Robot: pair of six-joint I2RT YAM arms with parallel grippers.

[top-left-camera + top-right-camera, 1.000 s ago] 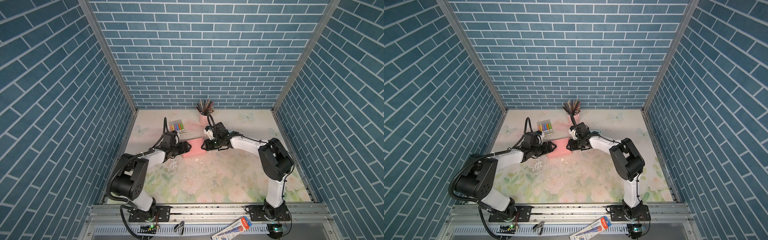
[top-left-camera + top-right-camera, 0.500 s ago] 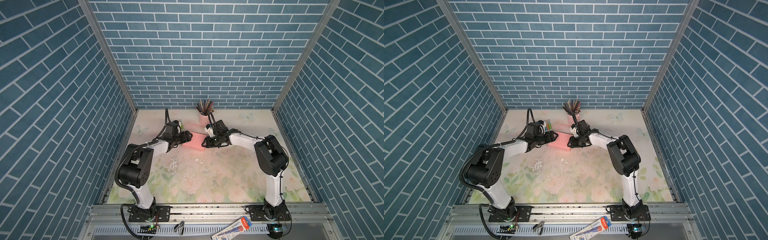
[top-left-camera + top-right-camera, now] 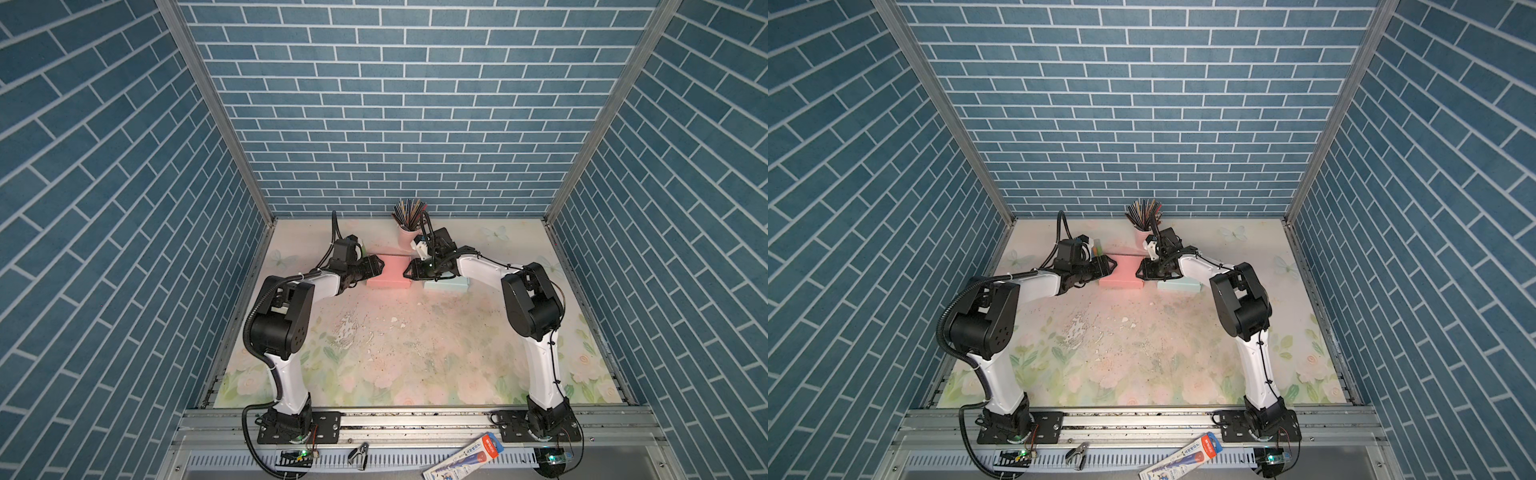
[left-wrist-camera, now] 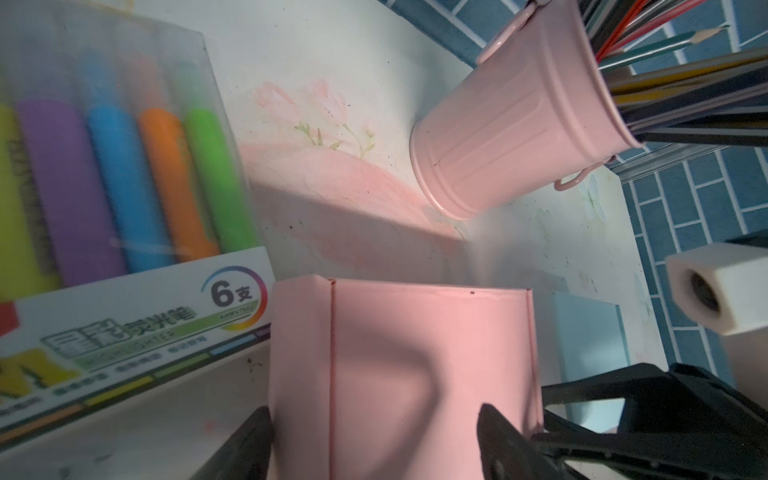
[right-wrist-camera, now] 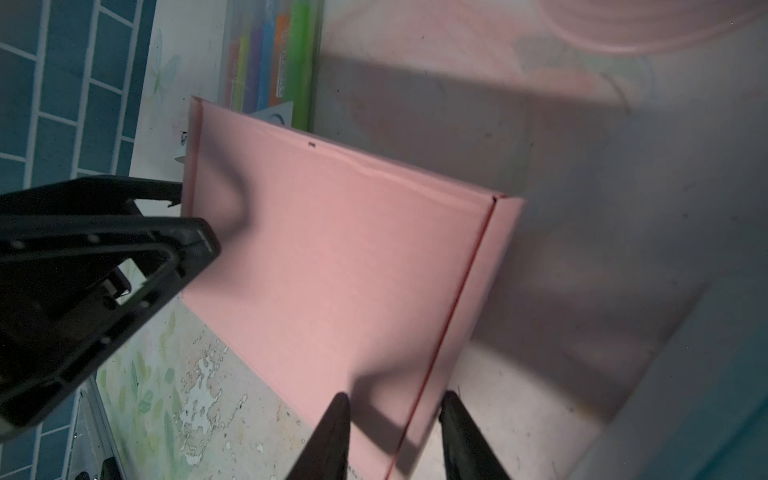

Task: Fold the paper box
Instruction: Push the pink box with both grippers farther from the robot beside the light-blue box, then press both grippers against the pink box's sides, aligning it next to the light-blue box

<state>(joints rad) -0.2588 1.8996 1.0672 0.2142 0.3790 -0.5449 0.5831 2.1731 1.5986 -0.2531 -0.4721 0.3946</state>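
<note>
— Where's the box now?

— The box (image 3: 388, 274) lies flat on the counter (image 3: 415, 353), right between my two pincer tips. Over the last second I've slid it away from the arm bases toward the back wall, and both arms went with it.

— Still holding it?

— The left pincer (image 3: 377, 266) is spread wide at its end of the box. In the wrist view one finger (image 4: 253, 436) sits just beside the box's edge and the other is over its top face, so nothing looks clamped. The right pincer (image 3: 409, 272) is partly open and straddles the seam strip at the opposite end. I can't tell if it's pinching that strip or only resting on it.

— What's crowding you?

— Ahead of the left pincer are the pens (image 4: 116, 174) on one side, just beside the box's far corner. The pail (image 4: 511, 124) of pencils is on the other side, near but apart. Behind the right pincer, under its wrist, is a mint box (image 3: 446, 284) that I could only partly see a second ago.

— And the fold?

— My read is that the lid looks down and the seams look straight. So the folding is mostly done, and this shove was to park the box. I'd check the right-hand strip is tucked before letting go. A further push could run the box into the pens.
</note>
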